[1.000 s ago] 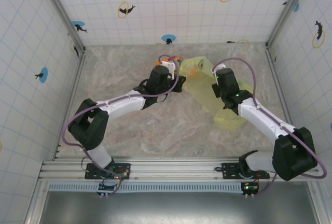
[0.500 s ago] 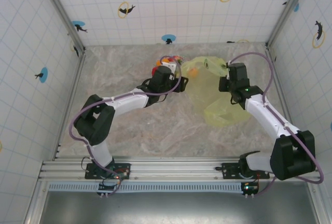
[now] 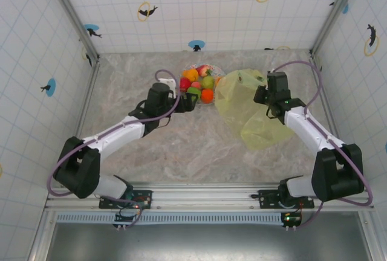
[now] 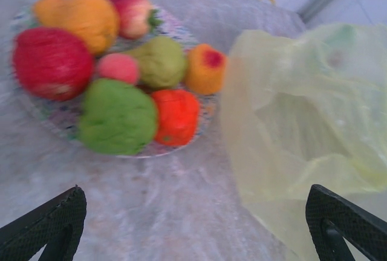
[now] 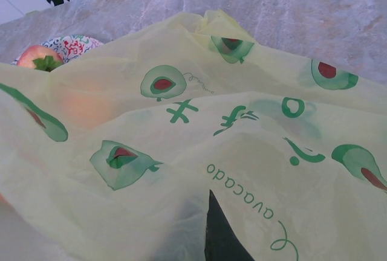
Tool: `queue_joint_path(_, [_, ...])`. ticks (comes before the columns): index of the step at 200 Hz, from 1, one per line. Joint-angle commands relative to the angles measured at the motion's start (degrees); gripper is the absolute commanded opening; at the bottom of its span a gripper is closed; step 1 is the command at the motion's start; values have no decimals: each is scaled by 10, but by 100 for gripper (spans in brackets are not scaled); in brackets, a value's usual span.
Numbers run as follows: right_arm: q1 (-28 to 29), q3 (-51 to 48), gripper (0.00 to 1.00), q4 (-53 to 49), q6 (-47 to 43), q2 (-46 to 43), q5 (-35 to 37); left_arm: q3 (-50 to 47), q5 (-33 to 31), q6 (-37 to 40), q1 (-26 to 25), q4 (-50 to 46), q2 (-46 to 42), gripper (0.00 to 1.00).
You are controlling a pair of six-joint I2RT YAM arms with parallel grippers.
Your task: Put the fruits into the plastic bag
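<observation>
Several round fruits (image 4: 118, 116), red, orange, green and pink, lie heaped on a patterned plate (image 3: 185, 75) at the back middle of the table. To their right lies the yellow-green plastic bag (image 3: 248, 113) with avocado prints. My left gripper (image 3: 183, 103) hovers open just in front of the plate, with nothing between its fingertips (image 4: 48, 225). My right gripper (image 3: 260, 96) is shut on the plastic bag (image 5: 254, 152) at its upper edge, and the film drapes over its dark finger (image 5: 221, 240). An orange blur (image 5: 84, 107) shows through the film; I cannot tell whether it is inside or behind.
The marbled table (image 3: 181, 146) is bounded by tiled walls at the back and both sides. The plate's rim (image 4: 42, 113) touches the bag's left edge. A red-and-peach fruit (image 5: 36, 58) peeks over the bag beside the plate (image 5: 72, 45).
My left gripper opened and drew back left from the bag's mouth, uncovering the fruit plate. My right gripper stayed nearly in place, holding the bag.
</observation>
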Motion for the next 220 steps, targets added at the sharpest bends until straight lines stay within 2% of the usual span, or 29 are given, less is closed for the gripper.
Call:
queue_joint_path(1, [0,10,0,4,4,5,-11,-5,3,-42,22,-18,14,94])
queue_joint_path(26, [0,39,0,-45,-25,15,-11,28,-31,-29,22,-33,50,94])
queue_joint_path(51, [0,52,0,-81,-48,21,-7,64,-26,-28,22,-35,98,93])
queue_joint_path(182, [0,31,0,-72,-58,6,-24,218,28,-12,21,-33,282,94])
queue_joint_path(220, [0,26,0,-68,-56,6,-30,240,33,-10,20,-28,307,90])
